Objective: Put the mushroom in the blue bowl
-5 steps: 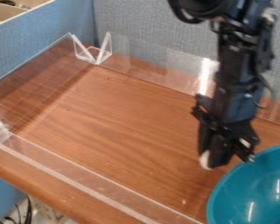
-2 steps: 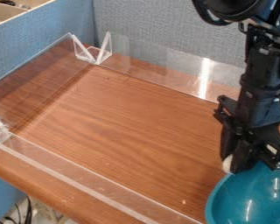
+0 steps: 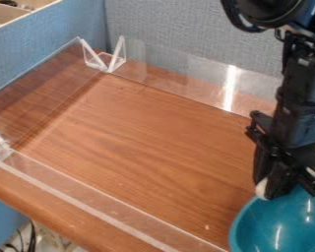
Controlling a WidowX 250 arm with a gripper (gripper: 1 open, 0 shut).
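Hanging point-down from the black arm at the right of the camera view, the gripper has its jaws closed on the mushroom, of which only a cream sliver shows between them, its long axis seemingly upright. It hangs just above the far rim of the blue bowl, whose centre lies nearer the camera and slightly right, so the release probably calls for a small further shift that way. What shows of the bowl's interior looks empty, and the wooden counter carries nothing else.
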